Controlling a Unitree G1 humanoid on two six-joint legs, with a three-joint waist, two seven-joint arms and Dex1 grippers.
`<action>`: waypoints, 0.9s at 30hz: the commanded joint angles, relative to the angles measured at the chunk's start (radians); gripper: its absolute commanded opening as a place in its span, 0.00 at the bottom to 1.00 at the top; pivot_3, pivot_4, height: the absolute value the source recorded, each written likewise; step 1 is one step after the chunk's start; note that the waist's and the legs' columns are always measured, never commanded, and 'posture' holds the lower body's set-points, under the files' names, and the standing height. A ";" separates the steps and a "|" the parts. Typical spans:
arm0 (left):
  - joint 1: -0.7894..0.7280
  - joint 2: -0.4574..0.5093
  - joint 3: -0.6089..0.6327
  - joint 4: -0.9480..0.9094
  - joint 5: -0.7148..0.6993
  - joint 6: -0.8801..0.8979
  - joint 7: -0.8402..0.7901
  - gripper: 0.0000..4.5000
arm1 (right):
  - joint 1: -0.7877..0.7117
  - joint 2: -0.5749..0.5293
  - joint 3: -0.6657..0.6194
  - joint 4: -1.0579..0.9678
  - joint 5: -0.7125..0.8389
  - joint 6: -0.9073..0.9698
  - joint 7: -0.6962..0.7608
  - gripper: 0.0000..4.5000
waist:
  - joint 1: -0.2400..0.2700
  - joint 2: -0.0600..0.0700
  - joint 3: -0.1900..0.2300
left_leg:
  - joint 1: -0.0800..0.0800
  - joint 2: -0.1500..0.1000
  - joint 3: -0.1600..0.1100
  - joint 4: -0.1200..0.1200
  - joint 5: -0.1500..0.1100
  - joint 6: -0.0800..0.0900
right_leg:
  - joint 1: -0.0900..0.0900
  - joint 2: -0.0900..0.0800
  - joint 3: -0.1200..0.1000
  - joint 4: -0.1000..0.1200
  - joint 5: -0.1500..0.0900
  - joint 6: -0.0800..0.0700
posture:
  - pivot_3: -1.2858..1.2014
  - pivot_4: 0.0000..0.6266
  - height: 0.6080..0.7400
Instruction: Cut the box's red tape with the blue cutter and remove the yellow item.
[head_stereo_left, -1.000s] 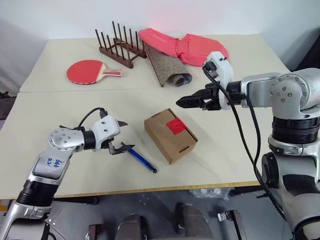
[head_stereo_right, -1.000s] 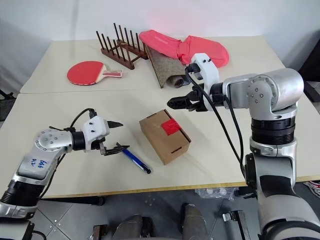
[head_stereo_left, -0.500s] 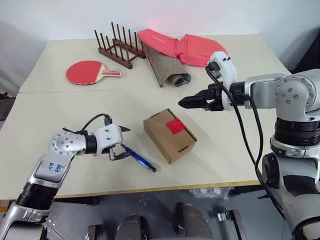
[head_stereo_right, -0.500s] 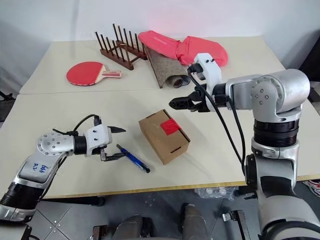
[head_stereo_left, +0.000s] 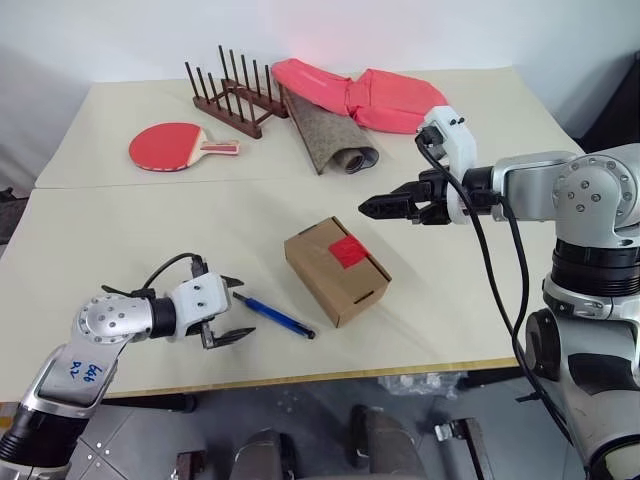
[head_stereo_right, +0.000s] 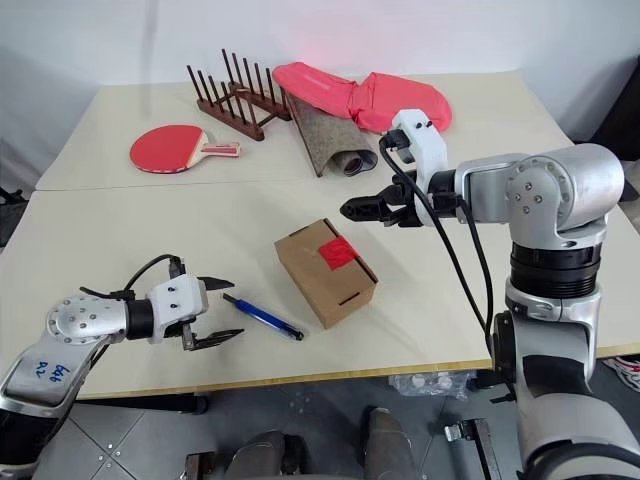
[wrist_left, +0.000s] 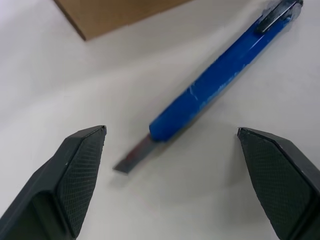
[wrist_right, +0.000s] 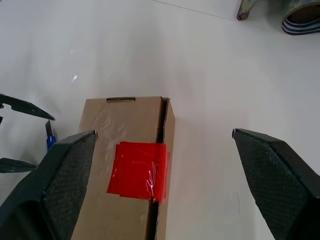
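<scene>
The brown cardboard box (head_stereo_left: 337, 270) lies mid-table with the red tape (head_stereo_left: 348, 252) across its flap edge. To its left the blue cutter (head_stereo_left: 275, 316) lies flat on the table, its blade (wrist_left: 132, 159) out and pointing at my left gripper (head_stereo_left: 247, 308). That gripper is open, low over the table, its fingertips just past the blade end and holding nothing. My right gripper (head_stereo_left: 365, 208) hovers open above and behind the box, looking down on the tape (wrist_right: 140, 170). The yellow item is hidden.
At the back of the table stand a wooden plate rack (head_stereo_left: 228, 95), a red paddle (head_stereo_left: 170, 146), a rolled grey mat (head_stereo_left: 330, 135) and a pink cloth (head_stereo_left: 360, 95). The table's front edge (head_stereo_left: 300, 378) runs just below my left gripper.
My left gripper has drawn back toward the table's front-left and sunk a little, away from the cutter's end. The cutter stays on the table. The right gripper has kept still.
</scene>
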 joint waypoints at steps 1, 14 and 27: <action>-0.085 -0.049 0.111 -0.074 -0.131 0.160 0.072 1.00 | -0.026 -0.021 -0.008 -0.018 0.007 -0.007 0.013 1.00 | 0.002 0.000 0.000 | 0.000 0.000 0.000 0.000 0.000 0.000 | 0.000 0.000 0.000 0.000 0.000 0.000 | 0.52 0.24 1.00; -0.015 -0.173 0.061 -0.226 -0.187 0.371 0.234 1.00 | 0.220 -0.141 -0.032 -0.352 0.153 -0.259 0.263 1.00 | 0.018 -0.002 0.000 | -0.001 -0.001 -0.002 -0.001 -0.001 0.000 | 0.000 0.000 -0.001 -0.001 0.000 0.001 | 0.52 0.24 1.00; -0.025 -0.195 -0.050 -0.128 -0.065 0.301 0.325 1.00 | 0.353 -0.275 0.034 -0.396 0.118 -0.581 0.453 1.00 | 0.017 -0.003 0.000 | 0.002 -0.001 -0.006 0.002 0.000 0.001 | 0.002 -0.001 0.003 -0.001 0.003 -0.001 | 0.52 0.24 1.00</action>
